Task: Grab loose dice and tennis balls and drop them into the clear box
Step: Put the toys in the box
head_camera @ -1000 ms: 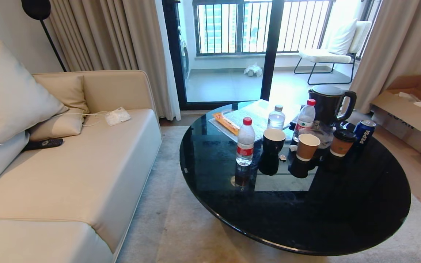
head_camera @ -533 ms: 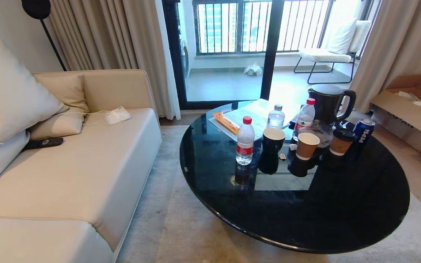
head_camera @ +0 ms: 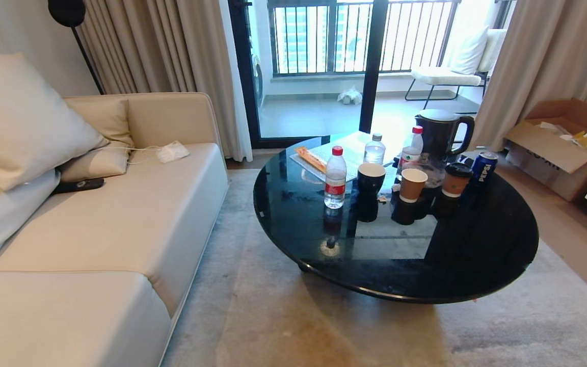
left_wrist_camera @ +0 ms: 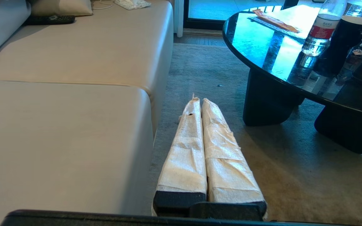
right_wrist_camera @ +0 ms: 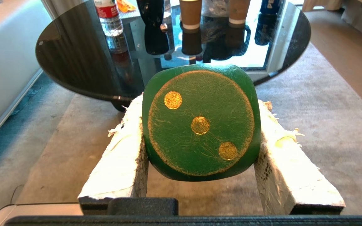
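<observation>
Camera backed off; round table (head_camera: 477, 265) with cups (head_camera: 412, 184) ahead

Bright window (head_camera: 324, 35) backlight, tabletop (head_camera: 395, 255) glare

Each gripper has 2 long fingers wrapped in frayed white tape. The left gripper (left_wrist_camera: 201, 101) tapers to narrow tips. The right gripper (right_wrist_camera: 200, 103) sits on a black base.
</observation>
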You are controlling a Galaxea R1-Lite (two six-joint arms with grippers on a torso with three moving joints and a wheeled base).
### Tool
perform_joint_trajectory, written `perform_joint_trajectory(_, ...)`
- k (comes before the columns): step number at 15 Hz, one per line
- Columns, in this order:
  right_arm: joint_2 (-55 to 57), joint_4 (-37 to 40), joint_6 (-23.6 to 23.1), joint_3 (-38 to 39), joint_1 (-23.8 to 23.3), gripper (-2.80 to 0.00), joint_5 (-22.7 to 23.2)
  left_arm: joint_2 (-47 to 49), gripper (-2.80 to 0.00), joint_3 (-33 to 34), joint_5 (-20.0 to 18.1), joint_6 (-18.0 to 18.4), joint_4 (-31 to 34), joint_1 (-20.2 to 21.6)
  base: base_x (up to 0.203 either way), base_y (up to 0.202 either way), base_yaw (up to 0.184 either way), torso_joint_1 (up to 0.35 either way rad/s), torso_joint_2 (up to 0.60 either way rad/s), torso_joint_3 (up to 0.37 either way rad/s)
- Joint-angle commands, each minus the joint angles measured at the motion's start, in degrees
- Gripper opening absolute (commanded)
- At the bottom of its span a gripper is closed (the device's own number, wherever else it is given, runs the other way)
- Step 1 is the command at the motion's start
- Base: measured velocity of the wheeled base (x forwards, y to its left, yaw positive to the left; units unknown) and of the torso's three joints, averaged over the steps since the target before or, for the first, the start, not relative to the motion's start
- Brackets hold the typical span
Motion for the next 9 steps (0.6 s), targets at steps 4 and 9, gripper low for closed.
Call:
perform_joint_trajectory(4,0.0,0.0,0.0,0.0,0.0,-2.80,0.0,0.0,-2.80,0.0,0.0,-0.1,0.0,0.0,-0.182,0.000,-0.001,0.000,0.00,0.002)
perform_joint_trajectory(9,0.1,0.0,0.0,0.0,0.0,-2.80,0.0,0.0,-2.80,0.0,0.4,-1.0,0.1,0.0,-0.182,0.000,-0.001,0.001,0.00,0.006)
